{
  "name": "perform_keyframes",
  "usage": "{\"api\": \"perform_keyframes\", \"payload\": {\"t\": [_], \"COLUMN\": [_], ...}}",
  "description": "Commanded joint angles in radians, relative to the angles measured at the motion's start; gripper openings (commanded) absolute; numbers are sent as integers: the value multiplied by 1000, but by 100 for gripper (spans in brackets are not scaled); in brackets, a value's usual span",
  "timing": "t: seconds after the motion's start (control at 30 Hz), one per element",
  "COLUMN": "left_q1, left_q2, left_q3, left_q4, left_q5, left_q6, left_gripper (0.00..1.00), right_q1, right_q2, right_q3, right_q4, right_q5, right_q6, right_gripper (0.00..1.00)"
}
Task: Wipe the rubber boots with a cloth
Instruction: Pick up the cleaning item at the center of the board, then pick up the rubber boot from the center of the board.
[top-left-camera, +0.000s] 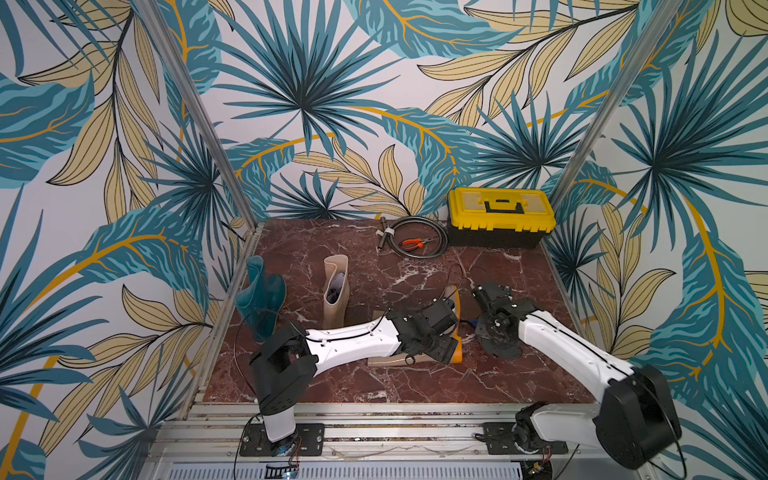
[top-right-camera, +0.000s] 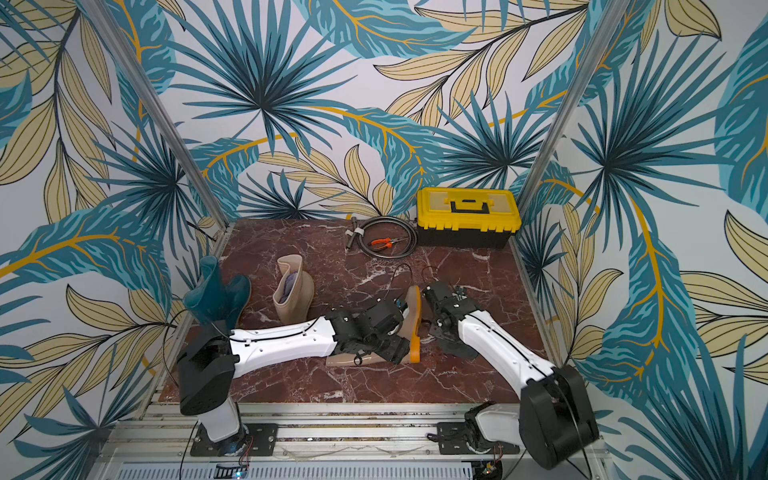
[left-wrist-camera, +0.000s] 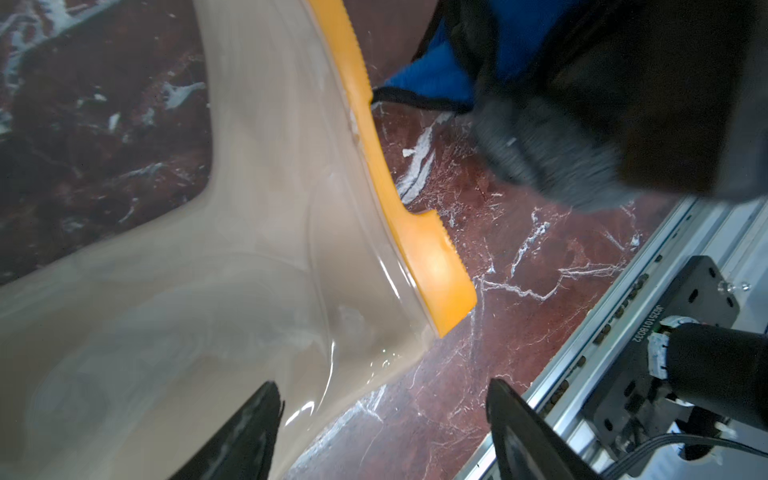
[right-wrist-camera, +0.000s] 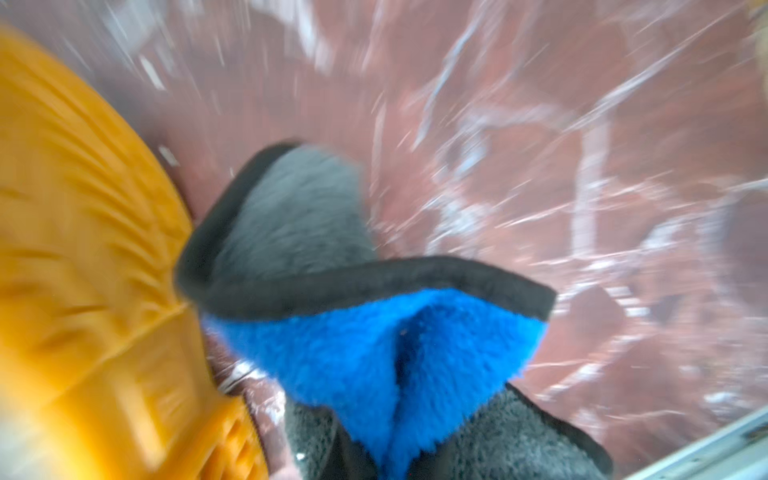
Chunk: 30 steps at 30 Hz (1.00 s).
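The cloth (right-wrist-camera: 291, 216) is grey plush, blue underneath, black-edged.

A beige boot (left-wrist-camera: 249, 249) lying on its side is smooth, glossy rubber with bright highlights. Its orange sole (left-wrist-camera: 415, 232) looks matt, with a ribbed tread. The teal boot (top-left-camera: 262, 299) by the tabletop's left edge is glossy too. The cloth (right-wrist-camera: 415, 353) is plush, fuzzy pile, grey on one face and blue on the other, with a black hem. The tabletop (top-left-camera: 374, 386) looks like red marble veined in white. The toolbox (top-left-camera: 500, 216) in the far right corner is yellow and black plastic.
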Motion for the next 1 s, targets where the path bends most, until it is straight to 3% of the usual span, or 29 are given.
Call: {"api": "perform_keyframes", "payload": {"t": [0.0, 0.13, 0.33, 0.4, 0.5, 0.7, 0.87, 0.97], "left_q1": [-20, -40, -61, -67, -66, -23, 36, 54], "left_q2": [65, 160, 312, 320, 278, 18, -200, -234], "left_q3": [-13, -4, 202, 253, 249, 6, -269, -396], "left_q4": [120, 237, 243, 242, 242, 244, 242, 246], "left_q5": [53, 39, 115, 104, 23, -139, -166, -161], "left_q6": [-46, -106, -110, -130, -147, -180, -288, -377], "left_gripper": [66, 55, 51, 51, 64, 70, 73, 73], "right_q1": [-33, -34, -34, -34, -34, -34, -32, -8], "right_q2": [-147, -267, -313, -326, -326, -254, -130, -98], "right_q3": [51, 94, 149, 151, 135, 66, 50, 16], "right_q4": [-119, -139, -221, -225, -205, -100, -22, 43], "right_q5": [118, 81, 54, 59, 36, -85, -228, -270], "right_q6": [-79, -101, -114, -119, -111, -105, -71, -50], "right_gripper": [0, 0, 0, 0, 0, 0, 0, 0]}}
